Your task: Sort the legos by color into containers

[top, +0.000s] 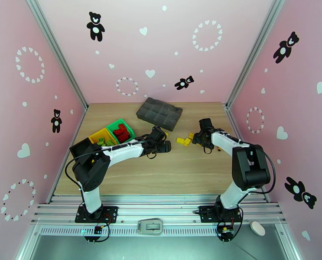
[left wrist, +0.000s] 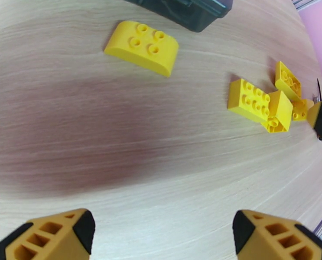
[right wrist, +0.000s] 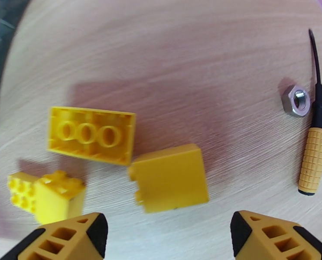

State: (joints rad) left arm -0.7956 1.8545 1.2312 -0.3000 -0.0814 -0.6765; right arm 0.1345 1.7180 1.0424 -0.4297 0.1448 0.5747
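The table (top: 178, 170) is pale wood, with both arms bolted at its near edge. The left gripper (top: 161, 142) reaches to mid-table with jaws wide and nothing between them; in its wrist view the fingertips (left wrist: 80, 226) stand well apart over bare wood. The right gripper (top: 199, 138) sits opposite, just right of centre, jaws likewise wide and holding nothing, with its fingertips (right wrist: 95, 228) just short of the loose legos (top: 185, 140). These are all yellow and lie on the table between the two grippers, none in a bin. From the right wrist, nearest first: a plain-faced block (right wrist: 171, 180) on its side; a small pair (right wrist: 48, 196) to its left, touching each other; then an upturned brick (right wrist: 90, 135) showing its hollow underside, close at the block's corner, contact not determinable. A screwdriver (right wrist: 313, 152) with an orange handle lies to the right, well clear of the legos, with a steel nut (right wrist: 296, 100) just beside its shaft. From the left wrist, a curved brick (left wrist: 142, 46), studs up, lies apart from the cluster and near the tray (left wrist: 182, 7). On the left side of the table the black bin (top: 79, 148) is nearest, partly behind the left arm, contents not discernible. The yellow bin (top: 98, 133) is next, with small green legos (top: 101, 142) inside. The green bin (top: 115, 123) is beyond, against it, holding red legos (top: 122, 133). Farthest is the dark grey compartmented tray, near the back wall
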